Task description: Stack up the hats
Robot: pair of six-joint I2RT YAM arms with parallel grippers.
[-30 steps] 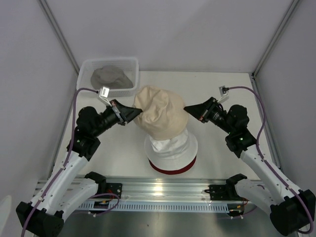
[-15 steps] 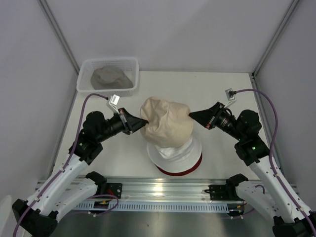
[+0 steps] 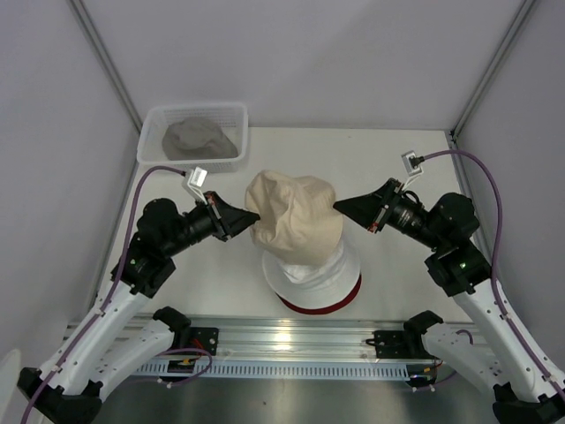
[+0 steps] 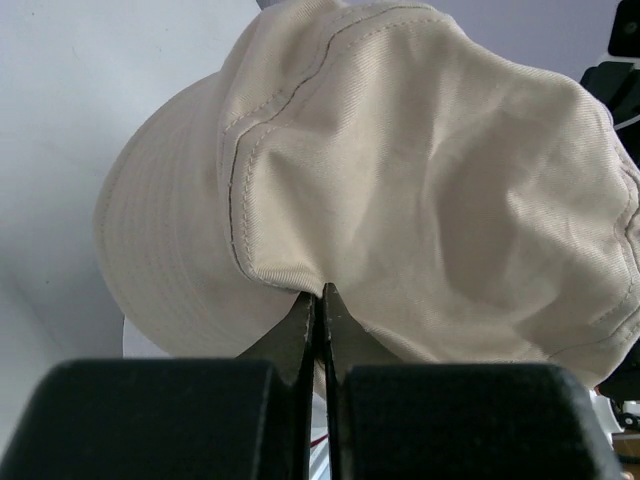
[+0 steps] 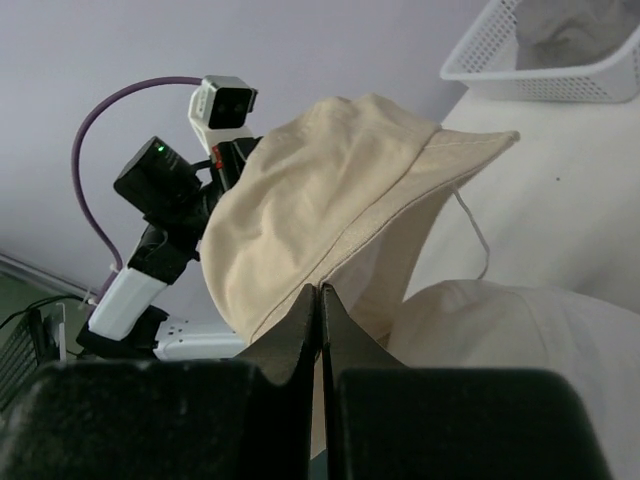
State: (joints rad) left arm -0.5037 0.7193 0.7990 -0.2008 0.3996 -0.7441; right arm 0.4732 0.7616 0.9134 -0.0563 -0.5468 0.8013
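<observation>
The cream-beige soft fabric bucket hat (image 3: 294, 219) hangs lifted at the table's centre, over the crown of the white fabric bucket hat (image 3: 315, 268), which sits on the dark red fabric bucket hat (image 3: 318, 305). The left gripper (image 3: 250, 217) pinches the cream hat's edge at 9 o'clock, jaws pressed together on the cloth. The right gripper (image 3: 338, 206) pinches it likewise at 3 o'clock. The grey fabric bucket hat (image 3: 199, 137) lies in the white plastic mesh basket (image 3: 190, 162) at 11 o'clock.
</observation>
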